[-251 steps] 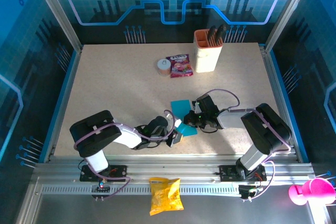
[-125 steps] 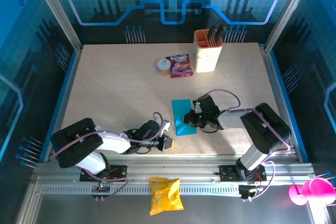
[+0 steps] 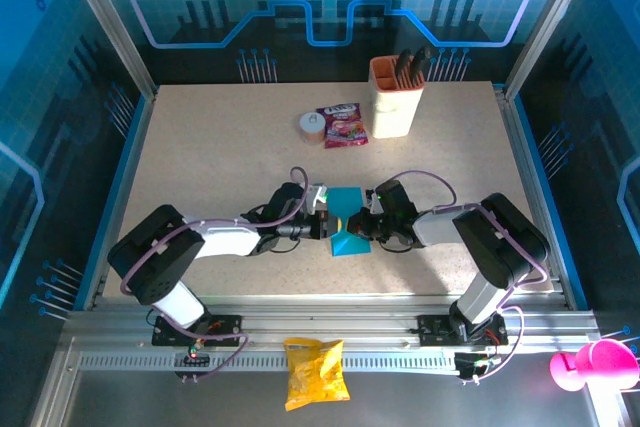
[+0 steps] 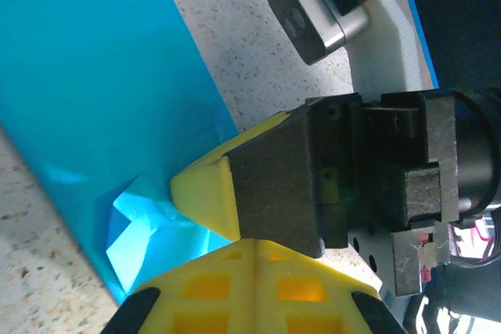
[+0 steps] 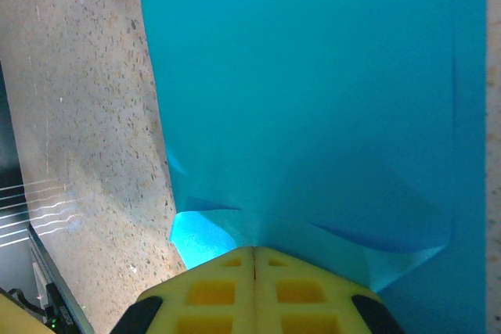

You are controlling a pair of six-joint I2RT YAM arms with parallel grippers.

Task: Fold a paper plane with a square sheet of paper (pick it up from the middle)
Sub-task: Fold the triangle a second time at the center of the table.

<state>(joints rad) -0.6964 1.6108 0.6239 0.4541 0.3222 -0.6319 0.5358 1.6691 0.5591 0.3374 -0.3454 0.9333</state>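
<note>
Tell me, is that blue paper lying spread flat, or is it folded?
Folded, at least partly: the square sheet of paper shows creases and a raised flap gathered at the shut tips of the right end effector.

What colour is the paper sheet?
The square sheet of paper is plain cyan-blue; right wrist view shows it best.

Top cam sits high behind the arm bases (image 3: 195,329), looking down over the whole table (image 3: 200,147). Both wrist cams look along their own yellow fingers (image 5: 211,295), very close on the blue paper (image 3: 347,209). The left wrist view also catches the right gripper (image 4: 196,193).
</note>
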